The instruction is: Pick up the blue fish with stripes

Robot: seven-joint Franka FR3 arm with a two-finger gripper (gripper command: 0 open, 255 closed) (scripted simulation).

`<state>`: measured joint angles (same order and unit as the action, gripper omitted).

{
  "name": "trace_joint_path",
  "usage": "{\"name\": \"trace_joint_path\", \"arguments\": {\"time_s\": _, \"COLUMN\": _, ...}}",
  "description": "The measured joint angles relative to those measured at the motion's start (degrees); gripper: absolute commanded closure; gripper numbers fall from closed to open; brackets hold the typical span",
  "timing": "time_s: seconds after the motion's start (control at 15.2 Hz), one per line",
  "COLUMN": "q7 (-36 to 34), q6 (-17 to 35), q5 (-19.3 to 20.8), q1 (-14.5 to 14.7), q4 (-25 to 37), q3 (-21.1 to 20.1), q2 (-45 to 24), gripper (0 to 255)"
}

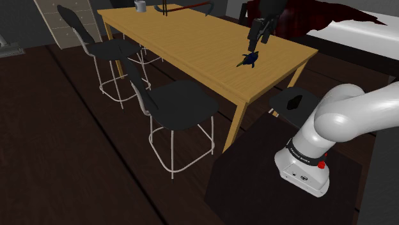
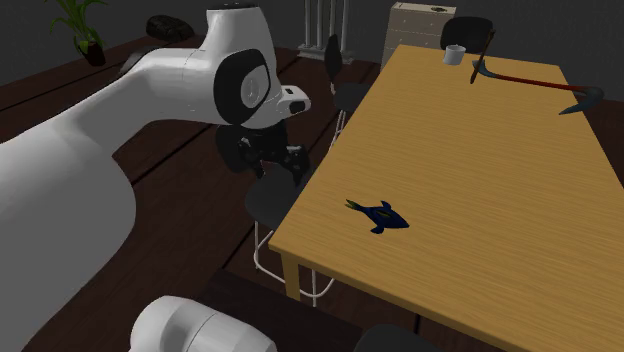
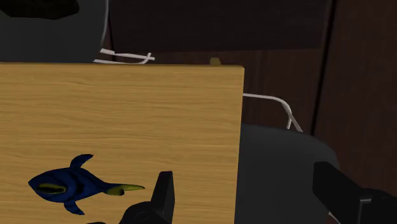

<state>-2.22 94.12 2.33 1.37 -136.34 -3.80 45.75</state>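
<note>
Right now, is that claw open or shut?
Open: the gripper holds nothing, fingers wide apart; the blue fish lies on the table.

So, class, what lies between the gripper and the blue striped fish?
Nothing but bare table: the wrist view shows plain wood between the fish and the open gripper.

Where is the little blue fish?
The blue fish lies on the wooden table near its edge, right of the shoulder view's middle, close to the gripper.

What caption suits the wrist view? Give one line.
Open black two-finger gripper above the light wooden table's edge, dark blue striped fish lying ungrasped beside it.
</note>
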Motion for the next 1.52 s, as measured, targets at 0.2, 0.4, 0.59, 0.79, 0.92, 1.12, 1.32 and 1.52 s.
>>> {"name": "trace_joint_path", "arguments": {"time_s": 0.2, "q7": 0.8, "q6": 1.6, "q5": 1.1, "q1": -0.6, "q4": -0.3, "q3": 0.7, "q2": -1.4, "gripper": 0}}
{"name": "trace_joint_path", "arguments": {"time_s": 0.4, "q7": 2.7, "q6": 4.7, "q5": 3.6, "q1": -1.9, "q4": -0.7, "q3": 2.5, "q2": -4.1, "gripper": 0}}
{"name": "trace_joint_path", "arguments": {"time_s": 0.59, "q7": 5.1, "q6": 8.8, "q5": 6.4, "q1": -3.6, "q4": -0.6, "q3": 4.8, "q2": -8.1, "gripper": 0}}
{"name": "trace_joint_path", "arguments": {"time_s": 0.79, "q7": 6.4, "q6": 12.7, "q5": 8.7, "q1": -4.9, "q4": 0.2, "q3": 6.2, "q2": -12.5, "gripper": 0}}
{"name": "trace_joint_path", "arguments": {"time_s": 0.92, "q7": 7.3, "q6": 15.0, "q5": 10.2, "q1": -5.8, "q4": 1.1, "q3": 7.3, "q2": -15.5, "gripper": 0}}
{"name": "trace_joint_path", "arguments": {"time_s": 1.12, "q7": 9.2, "q6": 18.6, "q5": 12.5, "q1": -7.3, "q4": 3.2, "q3": 9.3, "q2": -20.6, "gripper": 0}}
{"name": "trace_joint_path", "arguments": {"time_s": 1.32, "q7": 10.8, "q6": 21.3, "q5": 14.3, "q1": -8.6, "q4": 5.6, "q3": 11.0, "q2": -25.2, "gripper": 0}}
{"name": "trace_joint_path", "arguments": {"time_s": 1.52, "q7": 12.2, "q6": 24.0, "q5": 15.8, "q1": -9.7, "q4": 8.9, "q3": 12.5, "q2": -30.5, "gripper": 0}}
